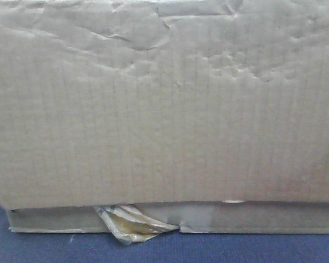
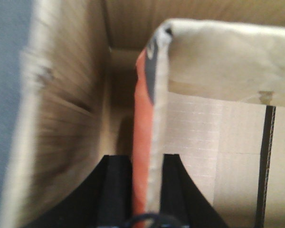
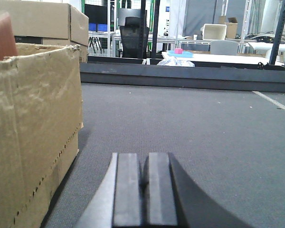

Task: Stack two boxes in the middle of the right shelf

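Spanning left-right, tall box (image 1: 164, 109) tops flat box (image 1: 263, 218) — faces frontward.

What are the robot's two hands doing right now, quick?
Left gripper: closed on a flap of the cardboard box.
Right gripper: closed, holding nothing.

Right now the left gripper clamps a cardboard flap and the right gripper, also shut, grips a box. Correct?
No: the right gripper is shut on nothing, the box standing apart from it in the right wrist view. The rest holds.
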Motion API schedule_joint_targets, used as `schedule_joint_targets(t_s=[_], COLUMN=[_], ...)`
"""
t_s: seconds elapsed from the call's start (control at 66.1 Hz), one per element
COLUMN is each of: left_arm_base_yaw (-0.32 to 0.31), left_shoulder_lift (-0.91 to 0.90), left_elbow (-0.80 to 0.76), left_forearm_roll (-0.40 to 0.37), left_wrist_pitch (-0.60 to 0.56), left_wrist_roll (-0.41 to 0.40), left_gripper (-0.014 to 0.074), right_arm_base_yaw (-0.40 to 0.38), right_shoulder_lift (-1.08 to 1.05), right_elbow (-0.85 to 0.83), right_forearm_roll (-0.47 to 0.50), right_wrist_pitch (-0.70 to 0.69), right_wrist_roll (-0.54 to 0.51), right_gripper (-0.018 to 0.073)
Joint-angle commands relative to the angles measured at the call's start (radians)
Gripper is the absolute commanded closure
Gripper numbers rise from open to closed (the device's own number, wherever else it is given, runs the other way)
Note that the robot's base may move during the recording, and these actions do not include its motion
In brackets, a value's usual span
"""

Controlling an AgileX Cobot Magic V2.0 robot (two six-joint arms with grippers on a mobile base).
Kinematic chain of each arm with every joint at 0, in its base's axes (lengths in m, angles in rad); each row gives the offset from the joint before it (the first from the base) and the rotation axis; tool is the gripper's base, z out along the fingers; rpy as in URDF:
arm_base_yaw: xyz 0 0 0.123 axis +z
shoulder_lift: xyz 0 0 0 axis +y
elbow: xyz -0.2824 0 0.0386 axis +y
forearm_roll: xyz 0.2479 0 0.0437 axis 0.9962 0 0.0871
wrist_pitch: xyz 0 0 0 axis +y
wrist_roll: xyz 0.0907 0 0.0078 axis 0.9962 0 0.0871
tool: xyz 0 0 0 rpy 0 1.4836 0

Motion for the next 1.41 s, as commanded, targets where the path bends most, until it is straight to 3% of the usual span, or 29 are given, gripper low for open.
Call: schedule_joint_targets(t_s=[0.0,0.484,0.575,0.741,0.862,1.105,1.392], left_arm_base_yaw=[-0.004,-0.004,-0.004,-0.004,-0.004,-0.004,-0.006], left_shoulder_lift=[0.016,0.047,0.047,0.047,0.047,0.045,-0.017], left_elbow=[-0.001,-0.001,-0.001,-0.001,-0.001,-0.030,-0.152], left_forearm_roll=[-0.023,-0.058,-0.061,-0.057,-0.034,-0.016,-0.029], left_wrist_pitch=[-0.019,-0.019,-0.019,-0.019,-0.019,-0.019,-0.019], left_wrist_roll=[-0.013,-0.009,-0.009,-0.009,-0.009,-0.009,0.073], left_gripper=[0.0708,0.0698,0.0613,0.0367,0.0288,0.0277,0.0277], right_arm_base_yaw=[0.003,0.003,0.003,0.003,0.003,0.003,0.003], right_shoulder_lift=[-0.004,-0.004,-0.004,-0.004,-0.004,-0.004,-0.004], right_elbow=[0.000,0.000,0.000,0.000,0.000,0.000,0.000], right_forearm_roll=[-0.002,-0.002,-0.002,-0.002,-0.002,-0.002,-0.002], right_wrist_pitch=[-0.024,-0.024,-0.024,-0.024,-0.024,-0.024,-0.024], right_wrist_roll=[-0.003,-0.003,-0.003,-0.003,-0.003,-0.003,-0.003], right_gripper=[0.0728,0.0728,0.0728,0.0728,0.0728,0.0728,0.0728])
